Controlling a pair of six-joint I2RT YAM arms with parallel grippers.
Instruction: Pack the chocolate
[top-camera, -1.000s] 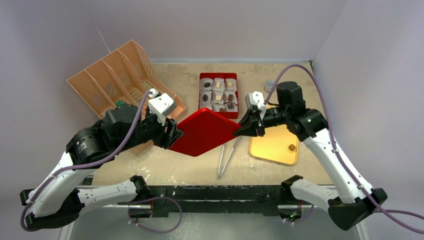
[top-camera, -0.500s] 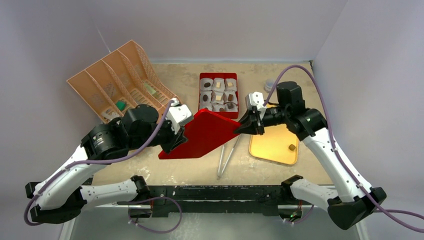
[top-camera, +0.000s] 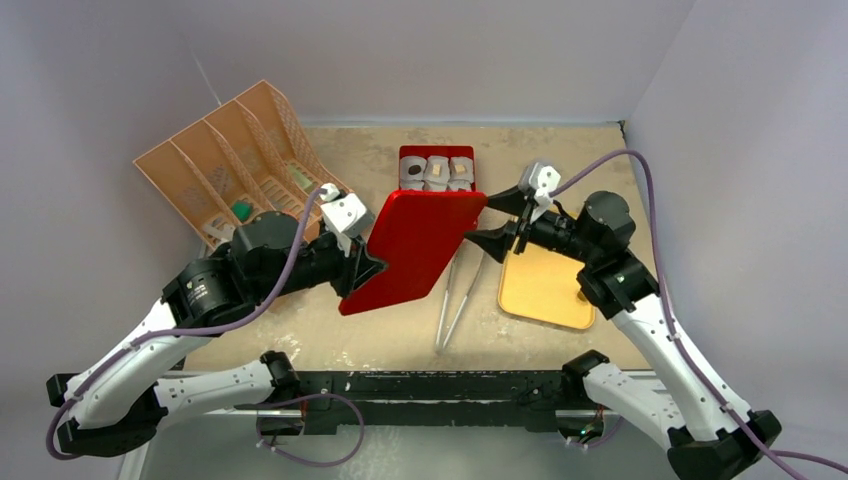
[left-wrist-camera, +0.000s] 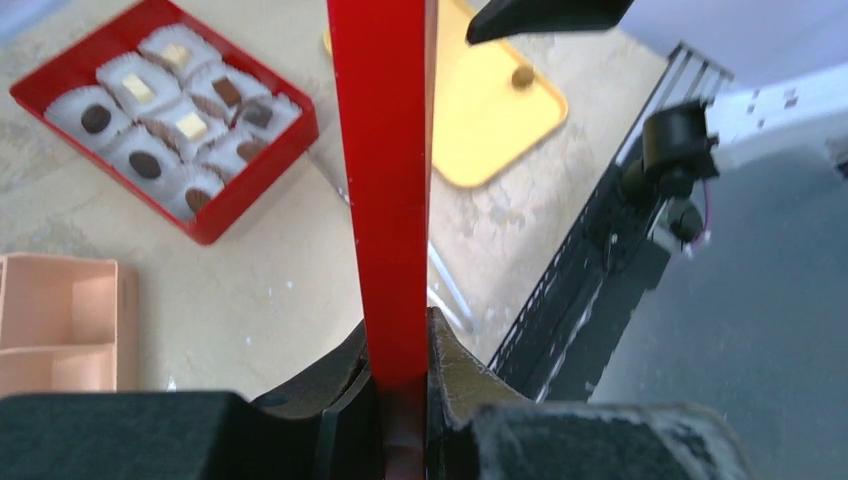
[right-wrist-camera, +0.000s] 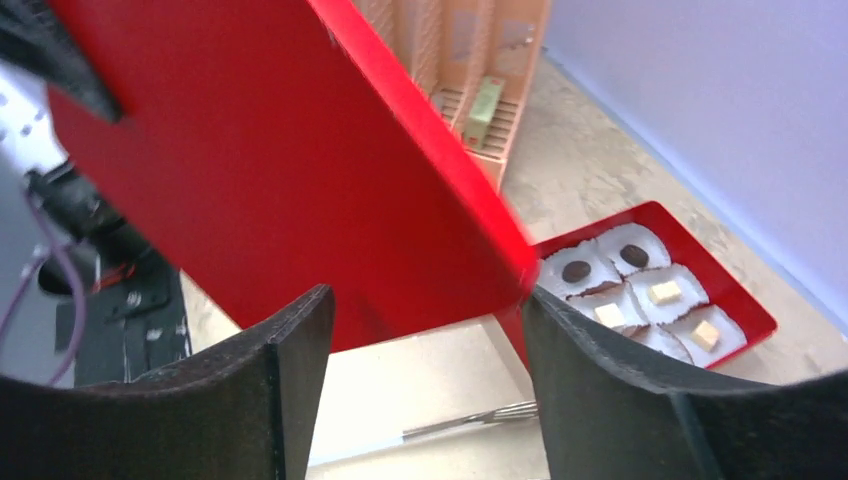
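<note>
A: What stands farthest left?
B: A peach divided rack (top-camera: 235, 160), at the back of the table. Next comes the left gripper (top-camera: 365, 272), clenched on the left edge of a red lid (top-camera: 415, 250), which it holds tilted above the table.
A: And the chocolate?
B: The chocolate (left-wrist-camera: 96, 118) sits in white paper cups inside the red box (left-wrist-camera: 258, 180), behind the lid. Metal tongs (top-camera: 450, 305) lie just right of the lid.
A: The right gripper?
B: The right gripper (top-camera: 482, 220) is released, fingers spread with the lid's upper corner between them. One tan piece (left-wrist-camera: 522, 75) lies on the gold tray (top-camera: 540, 290)
</note>
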